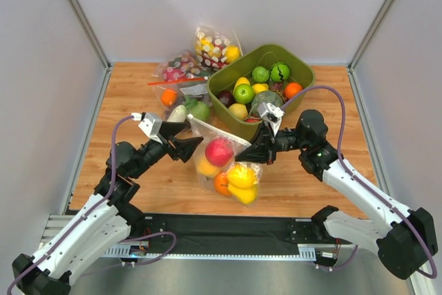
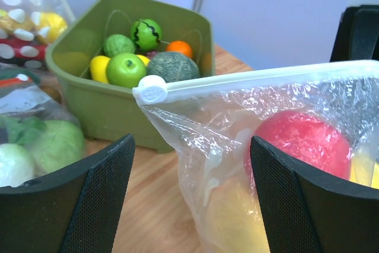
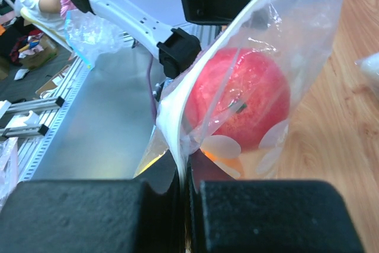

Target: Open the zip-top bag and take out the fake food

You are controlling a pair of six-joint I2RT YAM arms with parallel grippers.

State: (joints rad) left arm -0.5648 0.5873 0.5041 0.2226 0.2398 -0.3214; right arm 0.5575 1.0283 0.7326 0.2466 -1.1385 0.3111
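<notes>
The zip-top bag point(image 1: 207, 136) is clear with white dots and hangs upright above the table between my two grippers. Inside it is the fake food: a red fruit point(image 1: 219, 151), several yellow ones point(image 1: 242, 175) and an orange one point(image 1: 222, 183). My right gripper point(image 1: 254, 154) is shut on the bag's pale zip strip point(image 3: 177, 140), with the red fruit point(image 3: 243, 99) just beyond. My left gripper point(image 2: 190, 146) is open, its fingers either side of the bag's corner point(image 2: 225, 117) below the white slider point(image 2: 151, 92), not touching it.
A green bin point(image 1: 301, 70) of plastic fruit stands behind the bag, also in the left wrist view point(image 2: 106, 105). Three other filled bags lie at the back left: two dotted ones and a red-zip one point(image 1: 176, 74) with vegetables.
</notes>
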